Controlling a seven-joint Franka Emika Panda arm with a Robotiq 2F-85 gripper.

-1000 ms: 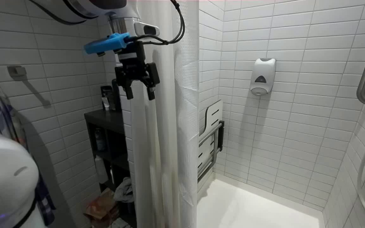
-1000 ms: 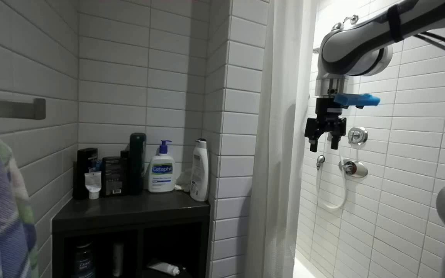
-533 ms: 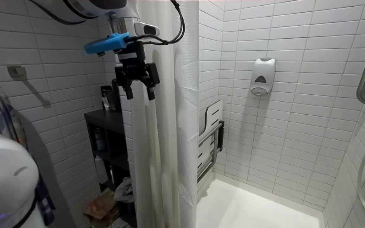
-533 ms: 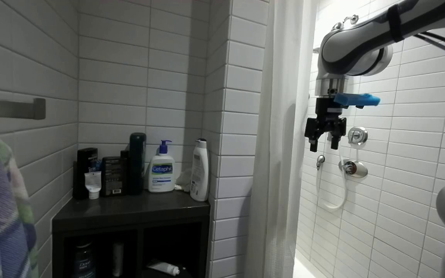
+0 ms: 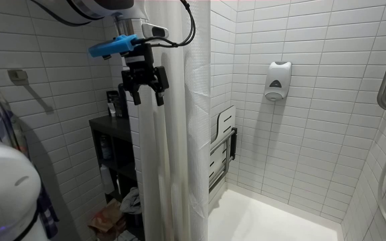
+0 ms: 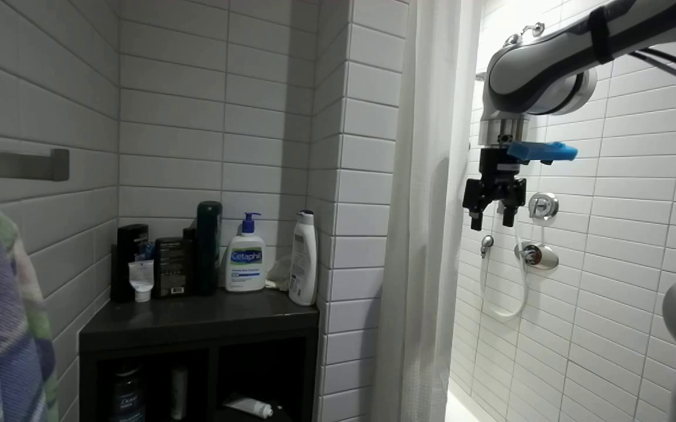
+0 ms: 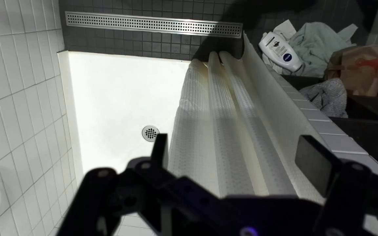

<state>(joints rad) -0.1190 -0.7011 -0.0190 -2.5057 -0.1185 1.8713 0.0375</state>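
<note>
1. evidently, we find the black two-fingered gripper [image 5: 148, 99] spread wide, pointing down, with nothing visibly pinched.
2. nearest it, the long white waffle-textured shower curtain [image 5: 197, 140] hangs beside the white tiled wall [image 6: 362, 252], probably gathered in folds to save room; we cannot judge contact.
3. we read its long axis as vertical, lower end downward.

Shelf [image 6: 200, 319], in an exterior view; twelve o'clock at rear. On top, standing: black container [image 6: 125, 249] at ten; white tube [image 6: 141, 278] just before it; labelled container [image 6: 171, 266] at eleven; green bottle [image 6: 207, 249] at twelve; pump bottle [image 6: 246, 262], marked Cetaphil, at one; white bottle [image 6: 303, 261] between two and three. Inside: Dove bottle [image 6: 128, 397] at seven; lying tube [image 6: 248, 405] at five.
</note>
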